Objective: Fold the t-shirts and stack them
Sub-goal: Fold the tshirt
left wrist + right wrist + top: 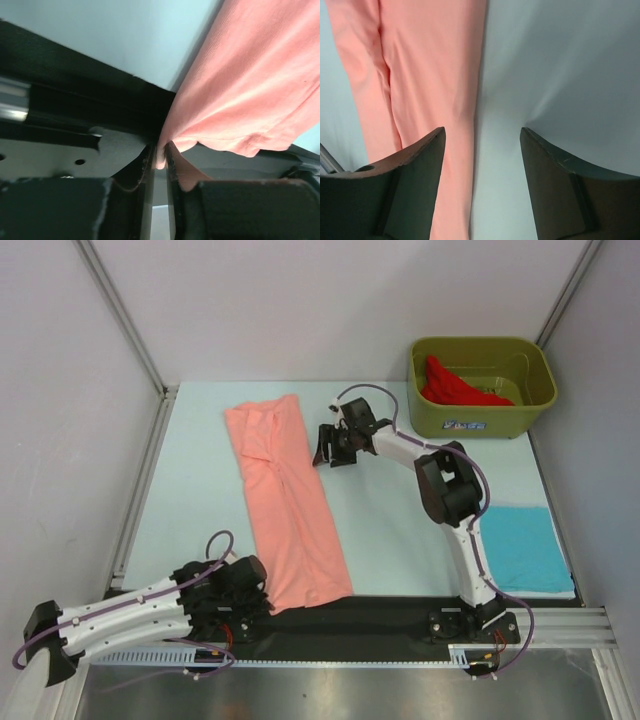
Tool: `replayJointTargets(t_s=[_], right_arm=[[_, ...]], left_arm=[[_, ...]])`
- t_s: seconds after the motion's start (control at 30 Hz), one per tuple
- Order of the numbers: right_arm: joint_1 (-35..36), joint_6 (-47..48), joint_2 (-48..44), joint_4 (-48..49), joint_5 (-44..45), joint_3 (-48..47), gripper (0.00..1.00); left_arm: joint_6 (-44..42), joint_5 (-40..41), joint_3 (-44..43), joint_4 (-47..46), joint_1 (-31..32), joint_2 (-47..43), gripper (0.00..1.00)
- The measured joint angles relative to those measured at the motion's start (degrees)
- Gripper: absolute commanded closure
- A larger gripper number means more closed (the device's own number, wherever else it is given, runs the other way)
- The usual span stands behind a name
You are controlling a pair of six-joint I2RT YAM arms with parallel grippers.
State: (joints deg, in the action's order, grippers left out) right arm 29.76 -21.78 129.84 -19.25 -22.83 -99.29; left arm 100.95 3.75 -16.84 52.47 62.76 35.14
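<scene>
The left tool (159,150) sits low at the near left of the tabletop (400,530), its two fingers drawn almost together with a small fold of the salmon-pink t-shirt (285,500) pinched between them at the garment's near hem. In the left wrist view the cloth bunches into the narrow slot between the fingers and spreads up and to the right from there. Beneath it runs the black strip (390,615) along the near edge of the tabletop. The salmon-pink t-shirt lies as a long, narrow band, folded lengthwise, running from the far left-centre of the tabletop down to the near edge, its lower end overlapping the black strip beside the left tool. The right tool (481,130) hangs above the tabletop just to the right of the shirt's far end, fingers spread wide with nothing between them. In the right wrist view its left finger sits over the shirt's right edge and its right finger over bare tabletop. The turquoise-blue t-shirt (525,545) lies flat and folded at the near right, well apart from both tools. The bright red t-shirt (455,388) is crumpled inside the olive-green plastic tub (520,420) at the far right corner.
</scene>
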Motion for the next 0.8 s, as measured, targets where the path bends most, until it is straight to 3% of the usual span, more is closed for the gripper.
replayJointTargets(t_s=[0.13,0.23,0.37,0.47,0.67,0.8], right_arm=[[-0.3,-1.4,7.0,2.0,0.3,-9.5,0.36],[-0.6,-3.2,10.8,4.5,-0.3,-14.3,0.38],[-1.0,-6.3,17.8,6.6,-1.9,-23.8,0.43],[-1.3,-9.3,22.3,7.6,-3.2,-30.1,0.47],[-2.2,-15.8,26.4,10.7,-4.9,-34.0,0.6],[-2.6,-19.1,29.9,12.1,-6.4,-37.9,0.79]], left_arm=[[-1.2,0.8,-1.0,3.0,0.4,0.0,0.76],[-2.4,1.4,-1.5,4.6,0.6,-0.3,0.67],[-4.9,2.7,-2.4,5.2,0.8,-0.7,0.45],[-7.1,3.5,-3.1,4.8,1.2,-0.5,0.38],[-9.6,4.2,-5.2,2.3,3.3,0.2,0.39],[-10.0,5.1,-6.8,1.4,3.9,-0.2,0.39]])
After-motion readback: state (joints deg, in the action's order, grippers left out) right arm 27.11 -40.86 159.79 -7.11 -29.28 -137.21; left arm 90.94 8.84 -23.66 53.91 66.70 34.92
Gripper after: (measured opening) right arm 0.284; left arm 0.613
